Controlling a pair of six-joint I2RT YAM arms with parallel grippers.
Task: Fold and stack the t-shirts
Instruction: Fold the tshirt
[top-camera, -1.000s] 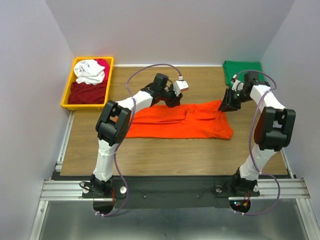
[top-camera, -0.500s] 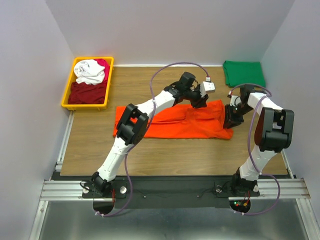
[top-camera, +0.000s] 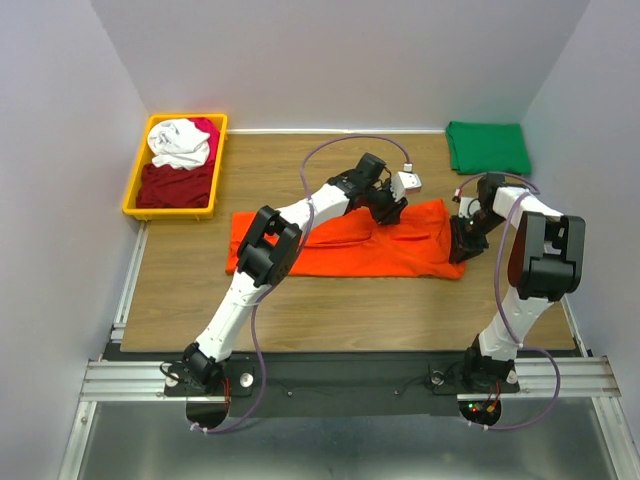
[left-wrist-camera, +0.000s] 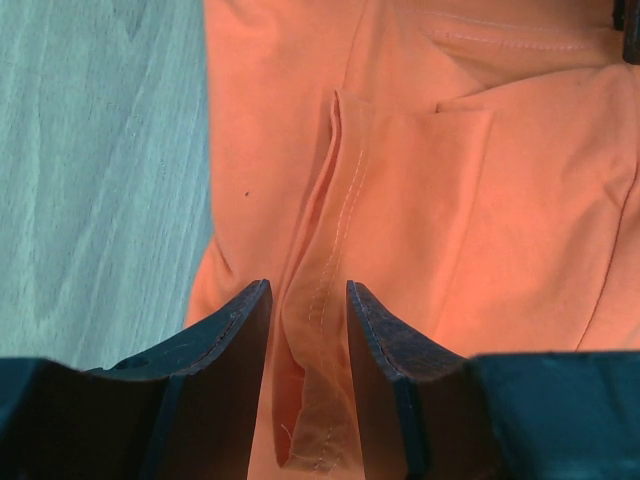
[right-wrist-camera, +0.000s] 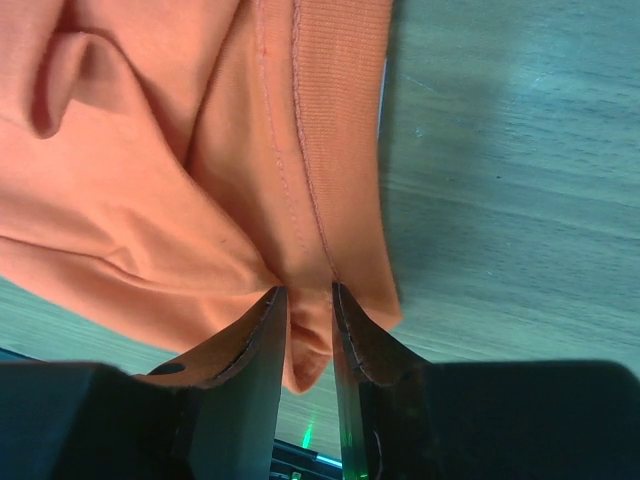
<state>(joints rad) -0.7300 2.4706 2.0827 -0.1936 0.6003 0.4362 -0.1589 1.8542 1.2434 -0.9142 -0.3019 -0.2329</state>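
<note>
A bright orange t-shirt (top-camera: 340, 248) lies spread across the middle of the table, partly folded. My left gripper (top-camera: 389, 208) sits low over its right half. In the left wrist view this gripper (left-wrist-camera: 308, 290) is open, and a stitched hem fold of the orange t-shirt (left-wrist-camera: 420, 170) lies loosely between the fingers. My right gripper (top-camera: 461, 243) is at the shirt's right edge. The right wrist view shows this gripper (right-wrist-camera: 308, 292) slightly open over a bunched hem of the orange t-shirt (right-wrist-camera: 150, 190). A dark green t-shirt (top-camera: 487, 146) lies folded at the back right corner.
A yellow bin (top-camera: 135, 170) at the back left holds a white t-shirt (top-camera: 180, 143), a magenta one (top-camera: 206, 129) and a dark red one (top-camera: 178, 186). Bare wood shows in front of the orange shirt and between it and the green one.
My left gripper has swung right across the orange shirt, come low onto its right half, and its jaws have widened. My right gripper has moved nearer along the shirt's right edge, its fingers slightly apart.
</note>
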